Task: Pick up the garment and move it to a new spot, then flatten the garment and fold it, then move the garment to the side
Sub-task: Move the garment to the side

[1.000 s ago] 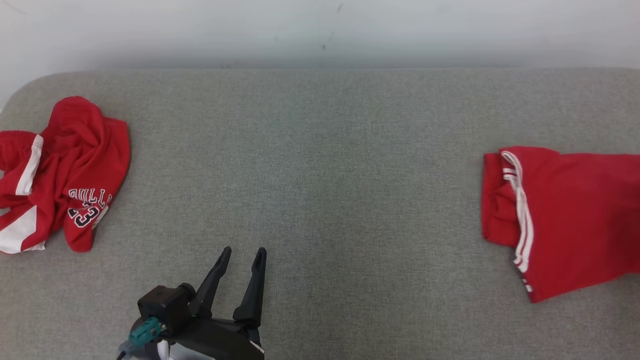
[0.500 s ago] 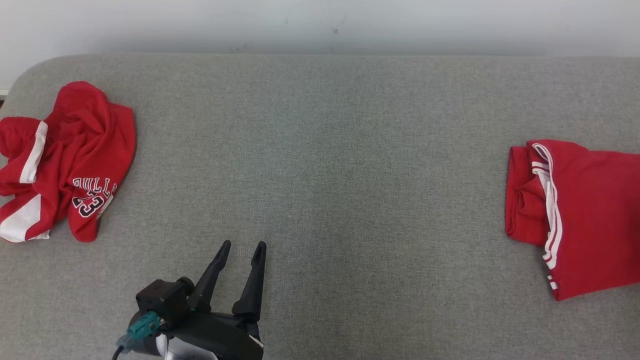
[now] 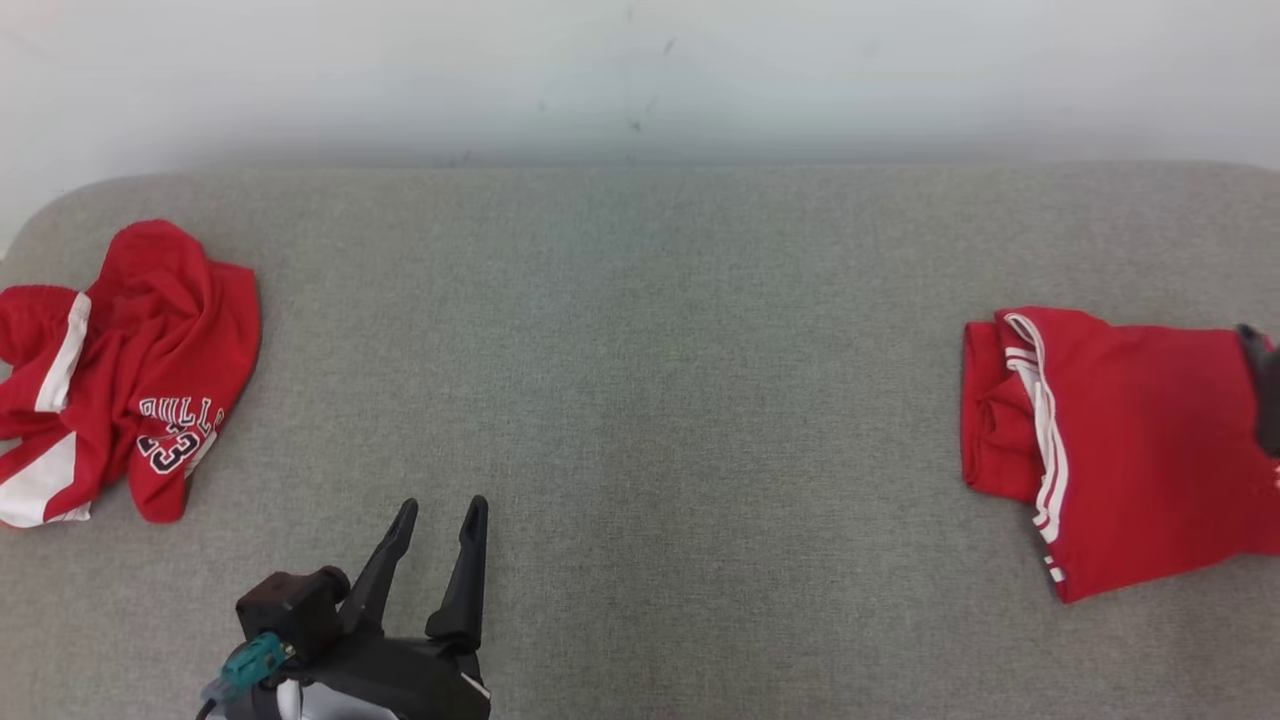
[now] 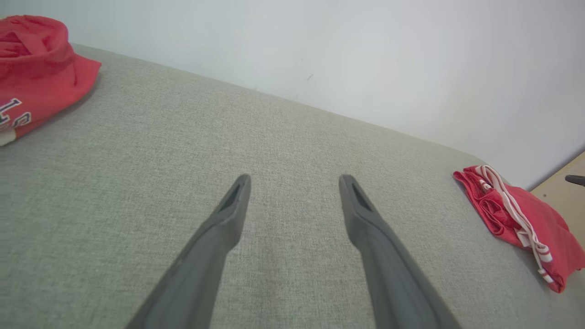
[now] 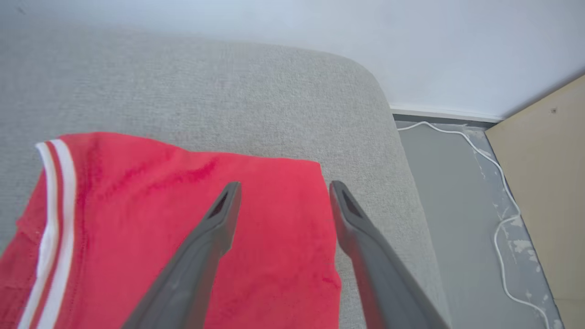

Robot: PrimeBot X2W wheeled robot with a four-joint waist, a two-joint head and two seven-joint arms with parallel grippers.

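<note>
A folded red garment [image 3: 1130, 440] with white stripes lies flat at the right end of the grey cushion [image 3: 640, 350]. My right gripper [image 5: 284, 186] hovers open over that garment's [image 5: 137, 219] far right corner, with nothing between its fingers. One of its dark fingers [image 3: 1265, 395] shows at the right edge of the head view. My left gripper [image 3: 443, 505] is open and empty above bare cushion near the front, left of centre. Its wrist view looks between its own fingertips [image 4: 295, 179] at bare cushion.
A crumpled red jersey [image 3: 130, 370] with white panels and dark lettering lies at the cushion's left end, also in the left wrist view [image 4: 32, 68]. Beyond the cushion's rounded right end are grey floor, a white cable [image 5: 498, 183] and a tan panel [image 5: 544, 183]. A pale wall runs behind.
The head camera has shifted, so the whole picture moved. A finger of my right gripper now shows at the right edge over the folded garment. Both garments lie as before.
</note>
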